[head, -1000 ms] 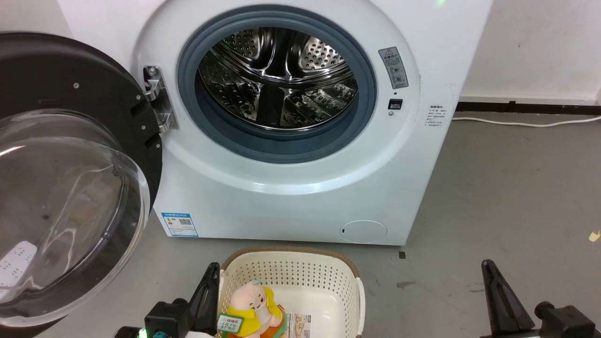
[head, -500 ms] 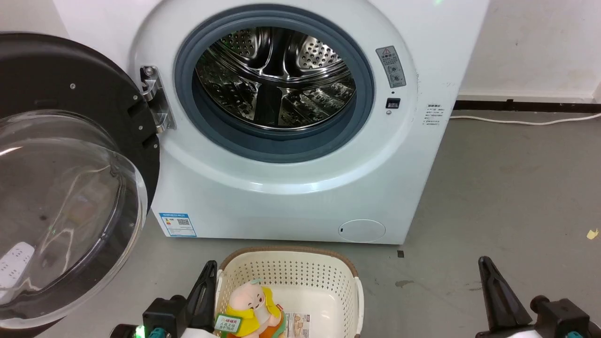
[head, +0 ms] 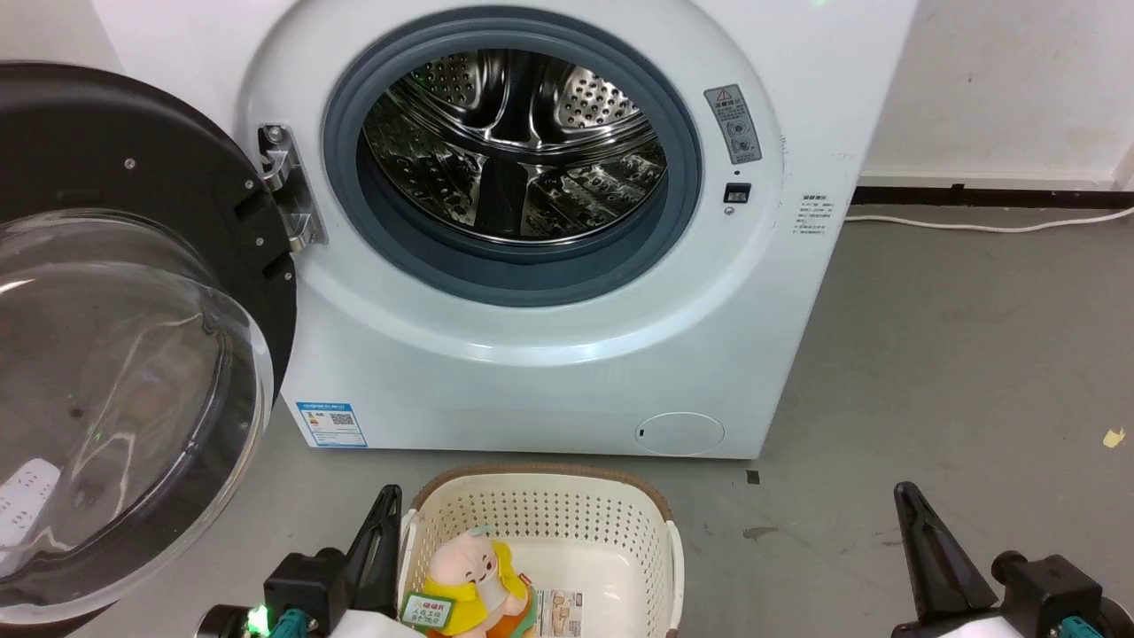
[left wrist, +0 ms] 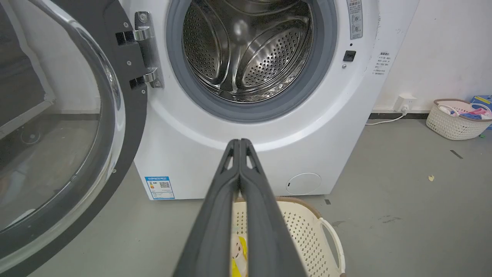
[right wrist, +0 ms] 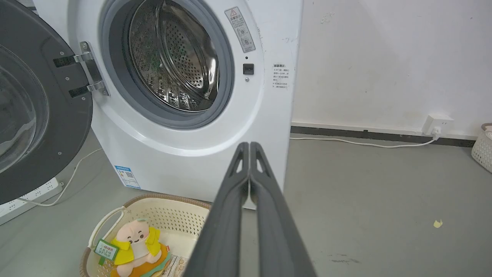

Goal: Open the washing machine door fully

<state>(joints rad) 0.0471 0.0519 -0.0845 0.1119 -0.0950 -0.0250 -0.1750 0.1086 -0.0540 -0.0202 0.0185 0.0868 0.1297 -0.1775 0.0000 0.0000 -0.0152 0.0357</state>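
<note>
**Left gripper [head: 386, 507] and right gripper [head: 904, 503] closed, holding nothing**

Each pair of dark fingers is pressed together, tips touching. The washing machine door [head: 124, 354] stands swung wide on its hinge [head: 288, 190], ahead and to the left of the left gripper, apart from it. The washing machine [head: 532, 372] stands ahead of both grippers, its drum exposed. A cream basket [head: 540, 509] lies just right of the left gripper.
</note>
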